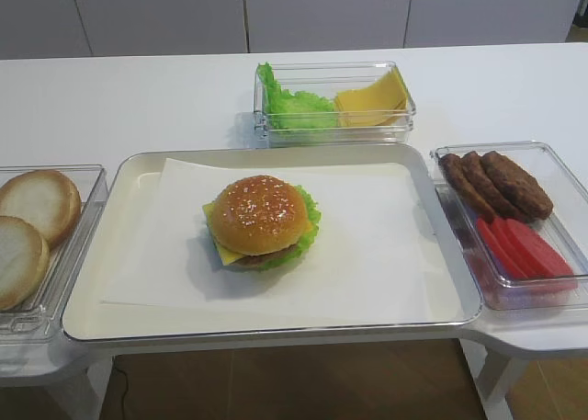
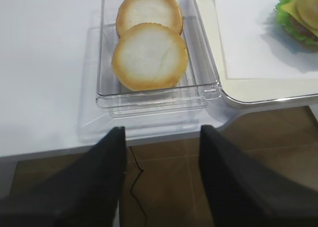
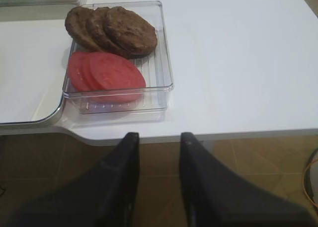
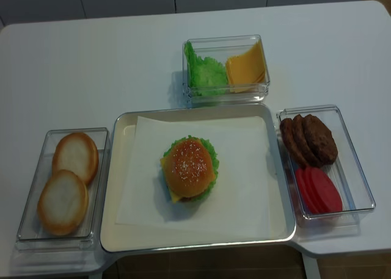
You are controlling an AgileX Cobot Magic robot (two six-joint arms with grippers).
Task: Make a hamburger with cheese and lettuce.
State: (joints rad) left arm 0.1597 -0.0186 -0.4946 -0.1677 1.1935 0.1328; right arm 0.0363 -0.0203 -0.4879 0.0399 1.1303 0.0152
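Looking across the tray point(image 1: 138, 176), I find the hamburger point(image 1: 262, 222) finished on the white paper point(image 1: 367, 245): sesame bun on top, a corner of the cheese point(image 1: 225, 250) poking out below it, the lettuce point(image 1: 308, 232) frilling round its right side. Both my arms hang back off the near table edge, so the burger lies forward and inward from each. My left gripper point(image 2: 161, 137) has its fingers half open and holding nothing, hovering short of the box of pale bun halves point(image 2: 149, 55), with the burger only a sliver at the top right corner of that wrist view. My right gripper point(image 3: 159, 140) is partly open with nothing between the fingers, sitting before the box of patties point(image 3: 112, 31) and tomato slices point(image 3: 107, 73), and its wrist view misses the burger entirely. I judge the left arm marginally nearer. The burger is round, so no axis favours either approach. I judge the task done. The patty under the bun is barely visible, and neither arm shows in the overhead views.
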